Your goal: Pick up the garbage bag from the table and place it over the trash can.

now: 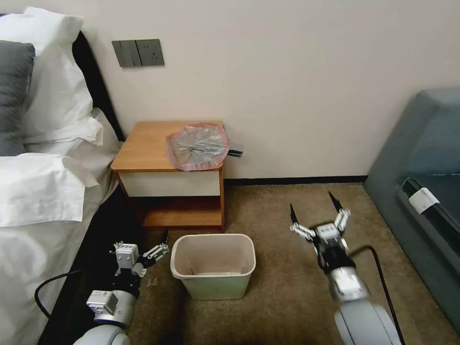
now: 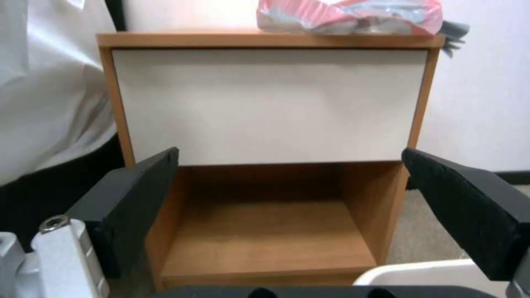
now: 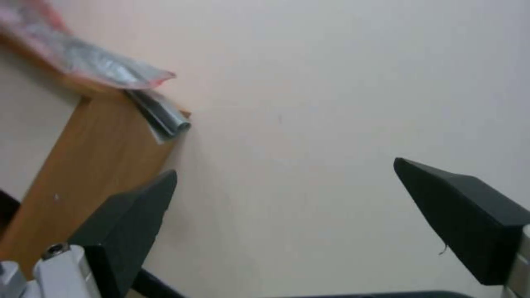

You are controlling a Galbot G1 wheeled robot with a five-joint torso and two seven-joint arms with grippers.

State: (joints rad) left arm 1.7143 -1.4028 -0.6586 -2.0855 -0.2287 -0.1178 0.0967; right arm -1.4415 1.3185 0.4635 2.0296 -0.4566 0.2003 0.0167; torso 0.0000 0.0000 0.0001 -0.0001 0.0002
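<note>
We see the crinkly grey plastic garbage bag with its pink rim point(image 1: 198, 146) lying flat on the small orange-topped wooden table point(image 1: 143, 148), at its right end. The cream-white rectangular trash can point(image 1: 213, 266) stands at the table's 6 o'clock. Our left gripper point(image 1: 143, 251), at the can's 9 o'clock, and right gripper point(image 1: 316, 211), at its 2 o'clock, both gape wide, holding nothing.

**Bedroom surroundings**

A bed point(image 1: 43, 201) with white sheets fills the left side, stacked with white pillows point(image 1: 52, 72) and one grey pillow point(image 1: 14, 96). A grey switch-and-socket panel point(image 1: 138, 52) sits on the pale wall point(image 1: 297, 86). Brown carpet point(image 1: 287, 287) covers the floor. A grey-blue sofa point(image 1: 421, 191) stands at right, bearing a white label point(image 1: 424, 200).
</note>
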